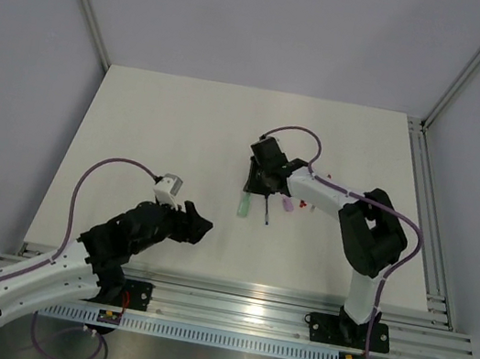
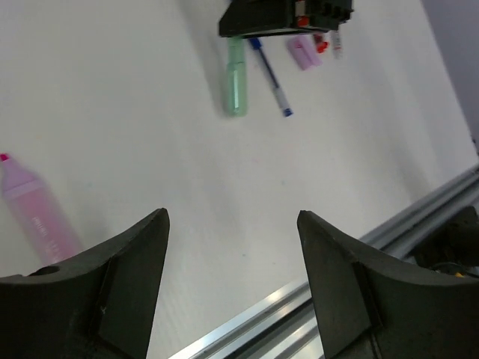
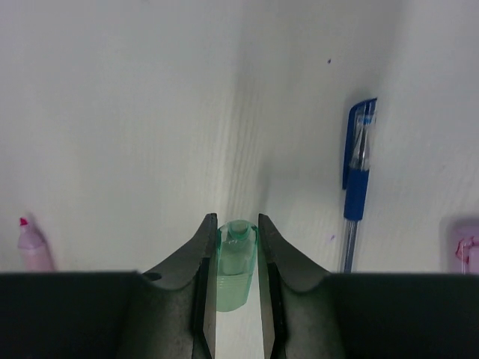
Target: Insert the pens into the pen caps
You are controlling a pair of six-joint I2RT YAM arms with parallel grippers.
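The right gripper has its two fingers closed against both sides of a pale green tube, which sits squarely between the pads, its narrower end poking just past the fingertips toward the white table. From the left wrist view the rest of this tube runs out from under the fingers and is held at a tilt. To the outside of the right-hand finger of this gripper, near but not touching it, lies a blue pen, roughly parallel to the gripped tube. Further out on that same side, at the edge of the right wrist view, sits a pale pink cap, and the left wrist view shows small red pieces just beyond it; they are too small to tell apart. The left gripper is well apart from that cluster, its fingers spread wide with only bare table in the gap between them. Just outside its left-hand finger lies a pink marker with a magenta tip, its lower end hidden behind that finger, so whether the two touch cannot be told
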